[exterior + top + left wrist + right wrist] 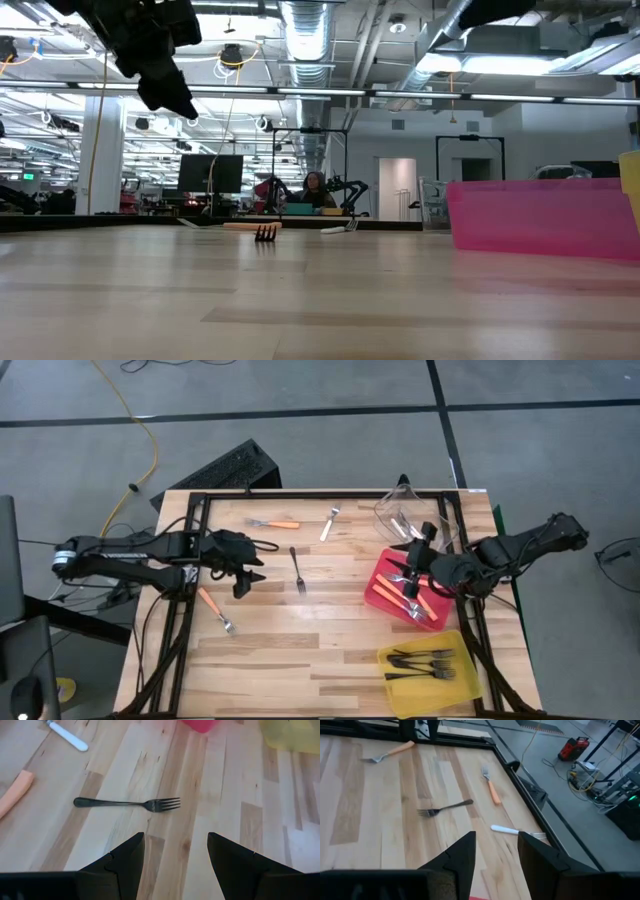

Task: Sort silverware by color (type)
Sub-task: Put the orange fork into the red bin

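I am holding my left tool (252, 573) spread and empty above the worktop (330, 650), and it is hovering just short of the black fork (127, 803) that is lying flat near the middle of the boards. My right tool (415, 555) is sitting over the red bin (385, 572), its 2 fingers (462, 855) parted with nothing between them. 4 forks are lying loose on the wood: the black fork, a pale-handled fork (329, 523) and an orange-handled fork (274, 523) toward the far edge, and another orange-handled fork (215, 609) on the left side. Orange-handled ones are resting in the red bin, black ones in the yellow bin (466, 682), and pale ones seem to be standing in the clear bin (385, 510). The risk I am judging is the pickup itself: the black fork is thin and lying flush, so my fingertips could skate over it, push it sideways, or tip it up by the prongs. Carrying it across to the yellow bin, I could also crowd my right arm.
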`<control>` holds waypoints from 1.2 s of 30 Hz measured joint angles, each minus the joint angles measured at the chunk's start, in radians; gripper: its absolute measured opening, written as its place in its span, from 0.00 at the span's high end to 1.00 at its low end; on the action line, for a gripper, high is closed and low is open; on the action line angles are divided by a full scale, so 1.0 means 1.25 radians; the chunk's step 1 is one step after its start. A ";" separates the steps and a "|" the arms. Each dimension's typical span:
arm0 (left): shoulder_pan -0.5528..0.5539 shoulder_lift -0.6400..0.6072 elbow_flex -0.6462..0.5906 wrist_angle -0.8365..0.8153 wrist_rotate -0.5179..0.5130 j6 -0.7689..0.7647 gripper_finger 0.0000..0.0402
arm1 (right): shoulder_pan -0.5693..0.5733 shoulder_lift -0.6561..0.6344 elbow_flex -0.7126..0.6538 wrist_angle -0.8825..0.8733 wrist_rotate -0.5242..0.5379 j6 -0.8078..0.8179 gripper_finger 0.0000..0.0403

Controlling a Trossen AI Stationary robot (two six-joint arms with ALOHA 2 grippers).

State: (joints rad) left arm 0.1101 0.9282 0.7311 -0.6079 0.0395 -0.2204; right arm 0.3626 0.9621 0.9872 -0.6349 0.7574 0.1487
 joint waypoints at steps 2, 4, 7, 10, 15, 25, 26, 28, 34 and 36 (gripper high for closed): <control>0.000 0.012 0.000 0.006 0.000 0.004 0.50 | 0.000 -0.003 -0.014 0.016 0.000 0.000 0.58; 0.000 0.023 0.000 0.007 0.000 0.005 0.50 | 0.000 -0.003 -0.024 0.056 0.001 -0.011 0.58; 0.000 0.033 0.000 0.023 0.003 0.006 0.50 | 0.000 0.000 -0.050 0.154 0.001 -0.060 0.58; 0.000 0.039 0.000 0.040 0.010 0.035 0.50 | 0.000 0.001 -0.070 0.228 0.001 -0.112 0.58; 0.000 0.038 0.000 0.068 0.014 0.068 0.50 | 0.000 0.000 -0.074 0.284 0.001 -0.126 0.58; -0.012 0.038 0.000 0.076 0.121 0.086 0.50 | 0.004 0.000 -0.074 0.300 -0.035 -0.092 0.58; -0.019 0.038 0.000 0.067 0.135 0.086 0.50 | 0.004 0.000 -0.074 0.298 -0.043 -0.086 0.58; -0.038 0.038 0.000 0.041 0.152 0.086 0.50 | 0.004 0.000 -0.074 0.286 -0.057 -0.071 0.58; -0.098 0.046 0.000 -0.033 0.113 0.040 0.50 | 0.004 0.008 -0.074 0.258 -0.067 -0.056 0.58; -0.117 0.048 0.000 -0.030 0.101 0.025 0.50 | 0.003 0.011 -0.074 0.259 -0.067 -0.056 0.58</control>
State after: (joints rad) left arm -0.0365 0.9878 0.7310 -0.6453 0.1662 -0.1889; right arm 0.3665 0.9757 0.8944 -0.3115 0.6740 0.0788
